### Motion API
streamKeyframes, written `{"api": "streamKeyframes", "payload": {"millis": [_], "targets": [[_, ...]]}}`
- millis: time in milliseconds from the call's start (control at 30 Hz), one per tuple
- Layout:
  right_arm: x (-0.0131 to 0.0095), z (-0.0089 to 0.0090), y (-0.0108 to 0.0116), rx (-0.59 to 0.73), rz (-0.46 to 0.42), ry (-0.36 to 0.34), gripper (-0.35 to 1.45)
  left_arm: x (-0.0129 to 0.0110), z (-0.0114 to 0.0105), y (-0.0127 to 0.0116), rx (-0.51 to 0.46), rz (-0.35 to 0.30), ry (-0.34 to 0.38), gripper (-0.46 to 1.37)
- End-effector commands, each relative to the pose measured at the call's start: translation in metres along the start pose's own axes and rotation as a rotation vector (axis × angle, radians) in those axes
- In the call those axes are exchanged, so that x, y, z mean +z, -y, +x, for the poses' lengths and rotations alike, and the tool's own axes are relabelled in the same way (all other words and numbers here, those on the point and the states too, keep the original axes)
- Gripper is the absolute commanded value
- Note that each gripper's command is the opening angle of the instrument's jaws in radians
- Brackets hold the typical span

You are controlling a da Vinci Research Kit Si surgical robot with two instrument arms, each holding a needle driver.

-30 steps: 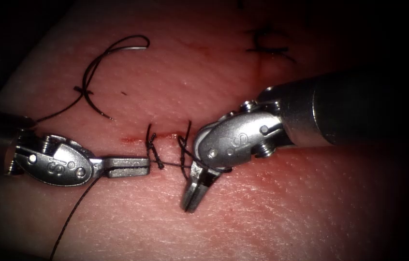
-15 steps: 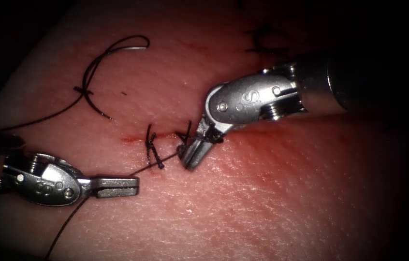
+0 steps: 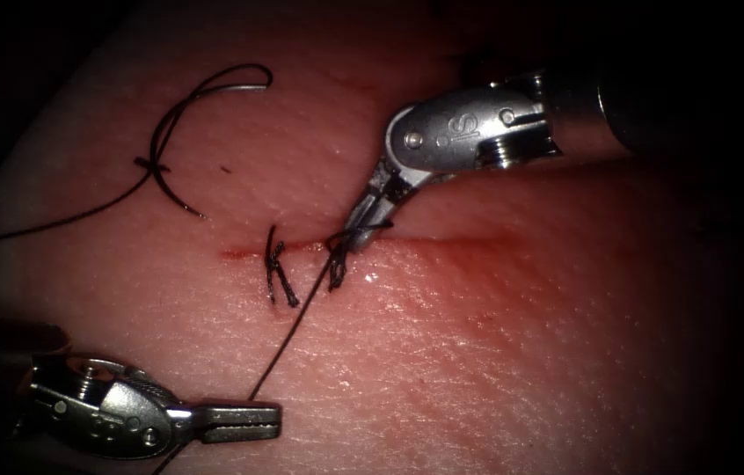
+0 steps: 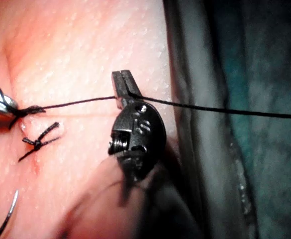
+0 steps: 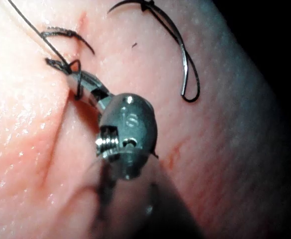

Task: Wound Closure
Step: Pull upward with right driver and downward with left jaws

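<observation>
**Knot at the cut: both tools on the thread, needle lying free**

Left tool (image 3: pixel 244 422): jaws closed flat on the thread (image 3: pixel 288 334), which runs taut from them up to the knot (image 3: pixel 337 264); the left wrist view shows the strand crossing the jaws near their base and running on past them.

Right tool (image 3: pixel 363 215): jaws closed at the knot with a short thread end looped about their tips; exactly what sits between them is hard to make out.

Just left of the right jaws: a finished stitch (image 3: pixel 277 274) with cut ends, across the cut (image 3: pixel 442 242) in the tissue (image 3: pixel 495 352).

Well away from both jaws, left of the cut: the curved needle (image 3: pixel 170 167), lying loose on the tissue, not in it, thread attached.

Handling, as judged: thread thin, limp, slippery, liable to fray if crushed; needle stiff, best gripped behind mid-curve; tissue soft.

Obscured: the left tool's shaft, lost in shadow.
</observation>
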Motion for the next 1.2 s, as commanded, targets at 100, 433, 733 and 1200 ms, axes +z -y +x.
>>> {"api": "streamKeyframes", "payload": {"millis": [100,433,733,1200], "targets": [[-0.0001,-0.0002,-0.0005,0.019,-0.028,-0.002,-0.35,0.0,0.0003,-0.0017,-0.003,-0.014,-0.005,-0.35],[-0.0003,-0.0003,-0.0021,0.086,-0.089,-0.018,-0.35,-0.0003,0.0014,-0.0067,-0.03,-0.046,-0.02,-0.35],[-0.0014,-0.0007,-0.0027,0.147,-0.158,-0.029,-0.35,-0.0014,0.0047,-0.0123,-0.06,-0.09,-0.055,-0.35],[-0.0026,-0.0011,-0.0025,0.216,-0.268,0.033,-0.35,-0.0026,0.0099,-0.0206,-0.061,-0.162,-0.11,-0.35]]}}
